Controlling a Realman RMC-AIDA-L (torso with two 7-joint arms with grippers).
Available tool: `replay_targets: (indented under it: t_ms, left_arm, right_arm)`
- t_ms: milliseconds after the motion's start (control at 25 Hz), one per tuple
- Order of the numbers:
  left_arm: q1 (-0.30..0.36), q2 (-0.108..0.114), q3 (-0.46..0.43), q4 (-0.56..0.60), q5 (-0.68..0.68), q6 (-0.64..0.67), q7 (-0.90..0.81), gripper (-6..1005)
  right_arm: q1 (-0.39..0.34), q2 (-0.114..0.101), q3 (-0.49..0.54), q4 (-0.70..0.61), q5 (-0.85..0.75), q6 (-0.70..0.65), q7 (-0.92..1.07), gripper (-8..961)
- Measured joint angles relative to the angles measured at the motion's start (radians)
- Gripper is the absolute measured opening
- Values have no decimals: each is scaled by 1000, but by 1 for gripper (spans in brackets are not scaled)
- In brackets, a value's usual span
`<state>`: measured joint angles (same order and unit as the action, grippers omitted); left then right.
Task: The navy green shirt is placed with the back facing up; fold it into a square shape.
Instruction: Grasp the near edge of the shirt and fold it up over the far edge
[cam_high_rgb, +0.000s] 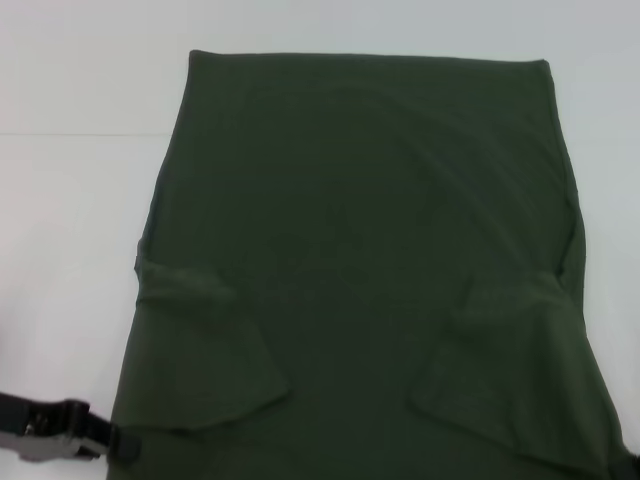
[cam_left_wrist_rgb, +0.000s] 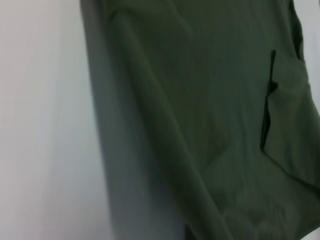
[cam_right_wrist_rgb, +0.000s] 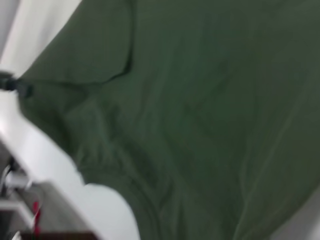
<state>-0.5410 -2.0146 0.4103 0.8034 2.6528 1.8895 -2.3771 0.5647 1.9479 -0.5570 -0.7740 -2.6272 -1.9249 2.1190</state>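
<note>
Both sleeves tucked on the shirt (cam_high_rgb: 360, 230); left gripper (cam_high_rgb: 110, 438) at near corner, fingers closed on it. Could bunch if grabbed unevenly.

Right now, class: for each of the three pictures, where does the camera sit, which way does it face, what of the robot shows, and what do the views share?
Head view: on the head, facing forward and down at the shirt on the white table; left gripper at the shirt's near left corner.
Left wrist view: on the left wrist, close over the shirt; no robot parts.
Right wrist view: on the right wrist, close over the shirt; left gripper at the left edge.
Shared: shirt with in-folded sleeves.
</note>
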Motion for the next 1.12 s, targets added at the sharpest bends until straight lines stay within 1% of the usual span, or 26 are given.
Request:
replay_targets:
  t_ms: [120,280,400,600,720,800,920,1120]
  left_arm:
    - [2,3,-9,2,36,41,21,35]
    - [3,5,-14,0,46,103,58,35]
    - [4,5,-12,-1,59,143,81,35]
    - [15,1,-31,-2,62,155,109,34]
    - [12,5,-69,-8,42,155,134,34]
    - [8,8,-91,-13,6,155,147,34]
    - [5,12,-112,-22,-74,128,161,34]
    - [3,12,-123,-33,-217,51,167,34]
  right_arm:
    - [-3,1,-19,14,-3,-43,-60,27]
    - [-9,3,-71,50,-4,-43,-107,27]
    - [-9,5,-83,60,-4,-42,-116,27]
    - [-15,6,-74,72,-1,-25,-124,26]
    - [-18,4,-39,76,9,-16,-131,26]
    - [-18,2,7,76,26,-16,-138,26]
    - [-29,-7,82,76,78,-16,-154,26]
    - [-52,-19,193,76,155,2,-191,26]
